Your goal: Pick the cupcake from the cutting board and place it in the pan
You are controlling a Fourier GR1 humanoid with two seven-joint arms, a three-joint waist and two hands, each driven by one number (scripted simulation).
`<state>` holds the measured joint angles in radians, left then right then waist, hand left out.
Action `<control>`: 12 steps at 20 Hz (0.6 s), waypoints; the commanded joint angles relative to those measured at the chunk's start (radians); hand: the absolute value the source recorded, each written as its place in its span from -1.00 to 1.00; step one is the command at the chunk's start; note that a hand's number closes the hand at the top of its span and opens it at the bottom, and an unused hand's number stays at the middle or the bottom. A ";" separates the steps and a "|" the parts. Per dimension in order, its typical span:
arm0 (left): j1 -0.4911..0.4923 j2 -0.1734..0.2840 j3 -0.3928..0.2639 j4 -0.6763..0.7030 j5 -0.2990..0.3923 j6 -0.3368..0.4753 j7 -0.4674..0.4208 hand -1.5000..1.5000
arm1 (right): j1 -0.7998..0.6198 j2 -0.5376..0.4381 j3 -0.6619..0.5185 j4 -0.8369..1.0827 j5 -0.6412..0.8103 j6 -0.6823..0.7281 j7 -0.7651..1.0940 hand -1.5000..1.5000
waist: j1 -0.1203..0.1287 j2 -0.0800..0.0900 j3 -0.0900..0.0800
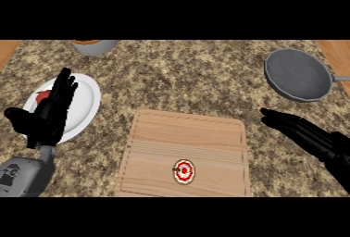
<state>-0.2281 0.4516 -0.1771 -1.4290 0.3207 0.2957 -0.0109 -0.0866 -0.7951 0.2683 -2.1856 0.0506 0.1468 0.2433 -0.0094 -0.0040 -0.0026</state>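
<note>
1. The small round cupcake with white frosting and a red centre (183,171) sits on the pale wooden cutting board (183,152), in the lower centre of the frame, close to the board's bottom edge and a little right of its middle. Seen from straight above it is round, so it has no long axis to line up with.

2. The black right hand (301,132) comes in from the lower right of the frame, its fingers (273,116) straight and released, holding nothing. They point toward the upper left, and their tips lie just off the board's right edge, near its top corner.

3. From those fingers the cupcake lies down and to the left, across the board's right part, apart from them and untouched.

4. The black left hand (51,109) rests at the left of the frame, fingers up and relaxed, over the white round plate with something red on it (83,99). It holds nothing and lies further from the cupcake than the right hand does.

5. The dark grey round pan (298,74) lies in the upper right of the frame, above the right hand and well apart from the cupcake.

6. By my reading the right hand is the better placed, being nearer to both cupcake and pan; the pick is not yet begun.

7. A grey round vessel (96,45) shows partly at the top left of the speckled stone surface (178,78).
</note>
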 commanded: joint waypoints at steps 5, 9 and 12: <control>-0.041 -0.025 0.011 0.028 -0.032 -0.031 0.029 0.00 | -0.362 0.056 0.052 -0.066 -0.044 0.105 0.416 -1.00 | 0.023 0.006 0.000; 0.025 -0.036 0.024 -0.055 -0.059 -0.018 0.039 0.00 | -0.434 0.203 0.148 -0.026 0.010 0.125 0.513 -1.00 | 0.022 0.003 0.001; -0.042 -0.013 0.090 0.030 -0.016 -0.080 0.040 0.00 | -0.490 0.262 0.152 0.008 -0.079 0.169 0.548 -1.00 | 0.017 0.005 0.001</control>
<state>-0.2506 0.4152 -0.1484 -1.4454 0.2738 0.2728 0.0383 -0.4967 -0.6117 0.3908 -2.1977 0.0284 0.2770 0.7071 0.0095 -0.0002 -0.0015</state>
